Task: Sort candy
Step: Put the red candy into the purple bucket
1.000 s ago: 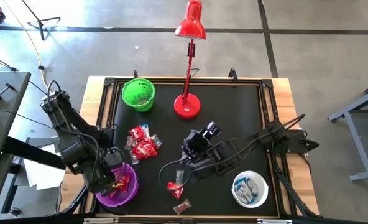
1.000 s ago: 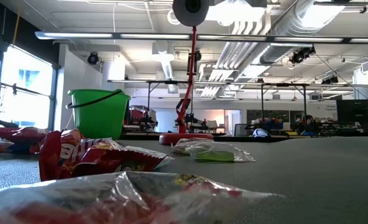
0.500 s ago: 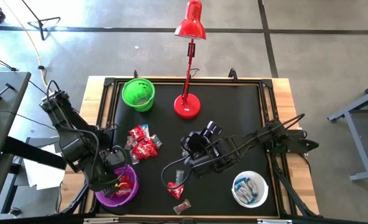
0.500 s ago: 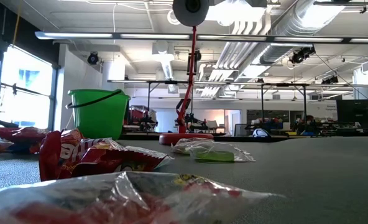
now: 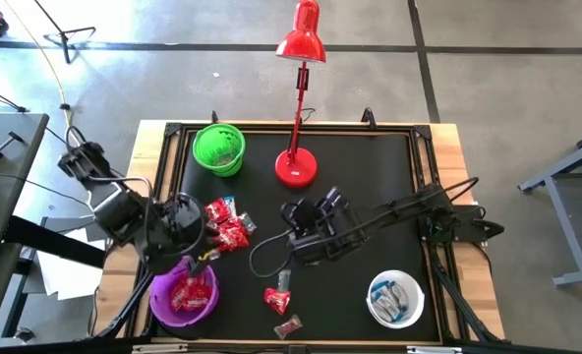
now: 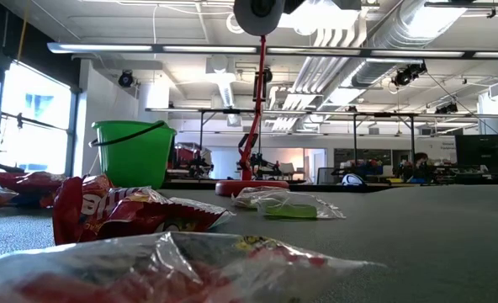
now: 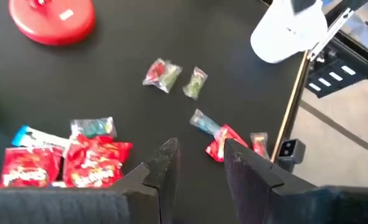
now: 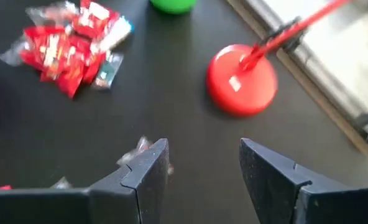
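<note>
past the left gripper (image 7: 199, 163), its fingers apart and empty, candy (image 7: 66, 155) lies scattered on the black table (image 7: 128, 50).

Black table (image 5: 370, 187) carries green bowl (image 5: 218, 148), red lamp (image 5: 296, 167), purple bowl (image 5: 184, 296), white bowl (image 5: 395, 299) and scattered candy (image 5: 226, 225).

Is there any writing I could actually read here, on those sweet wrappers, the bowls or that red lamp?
No text can be read in full.
Red candy wrapper, low view: large white letters, cut off by folds, unreadable.
Pile of red candies, high view: print too small.
White sticker on the red lamp base, right wrist view: blurred.
Green bowl, purple bowl, white bowl: no lettering visible.
</note>
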You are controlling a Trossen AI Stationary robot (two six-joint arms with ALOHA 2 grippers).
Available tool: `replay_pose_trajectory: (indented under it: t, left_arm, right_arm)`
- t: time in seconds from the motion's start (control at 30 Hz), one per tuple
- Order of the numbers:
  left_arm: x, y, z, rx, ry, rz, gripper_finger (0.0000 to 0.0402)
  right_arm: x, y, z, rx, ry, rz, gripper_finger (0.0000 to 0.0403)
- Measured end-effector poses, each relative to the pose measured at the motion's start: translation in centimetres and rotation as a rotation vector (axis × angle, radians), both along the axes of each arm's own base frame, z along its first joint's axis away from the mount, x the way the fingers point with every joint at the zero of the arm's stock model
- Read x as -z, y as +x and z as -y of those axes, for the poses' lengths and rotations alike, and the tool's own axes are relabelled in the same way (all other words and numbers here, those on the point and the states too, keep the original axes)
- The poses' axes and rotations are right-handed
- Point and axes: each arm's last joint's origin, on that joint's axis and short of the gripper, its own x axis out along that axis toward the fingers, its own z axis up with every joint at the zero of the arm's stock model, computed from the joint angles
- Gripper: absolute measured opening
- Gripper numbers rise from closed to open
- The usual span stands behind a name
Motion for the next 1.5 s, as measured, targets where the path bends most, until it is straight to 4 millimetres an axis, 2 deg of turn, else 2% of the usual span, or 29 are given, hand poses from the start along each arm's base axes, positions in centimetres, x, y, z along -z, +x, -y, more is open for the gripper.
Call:
replay_pose_trajectory:
  t: [0.17,0.3,0.47,0.63,0.8,0.93,1.07,1.33,1.5]
  left_arm:
    - [-0.7,-0.8,-1.3,0.024,0.035,0.007,0.0111]
    - [-1.3,-2.0,-2.5,0.05,0.071,0.007,0.0111]
    - [-2.3,-3.8,-4.1,0.087,0.09,0.044,0.0111]
    - [-3.2,-5.6,-5.6,0.13,0.096,0.086,0.011]
    - [-3.9,-7.1,-6.9,0.19,0.121,0.126,0.011]
    - [-4.3,-8.1,-7.8,0.24,0.14,0.15,0.011]
    - [-4.5,-8.9,-8.5,0.282,0.161,0.171,0.011]
    - [-4.9,-10.3,-9.6,0.331,0.198,0.211,0.011]
    - [-4.5,-10.2,-9.5,0.364,0.212,0.197,0.011]
  right_arm:
    - [4.1,1.7,-0.7,-0.021,0.162,-0.013,0.0192]
    - [6.8,3.5,-1.3,-0.061,0.321,0.09,0.0192]
    - [9.2,5.4,-0.8,-0.061,0.498,0.219,0.0192]
    - [11.7,5.6,-0.1,-0.008,0.654,0.217,0.0192]
    - [14.1,5.0,-0.5,0.083,0.805,0.188,0.0192]
    - [15.1,5.0,-2.3,0.081,0.961,0.254,0.0192]
    - [15.3,5.0,-4.0,0.072,1.057,0.356,0.0192]
    - [15.3,4.4,-5.4,0.122,1.04,0.371,0.0192]
    - [14.8,4.5,-5.5,0.101,0.927,0.441,0.0192]
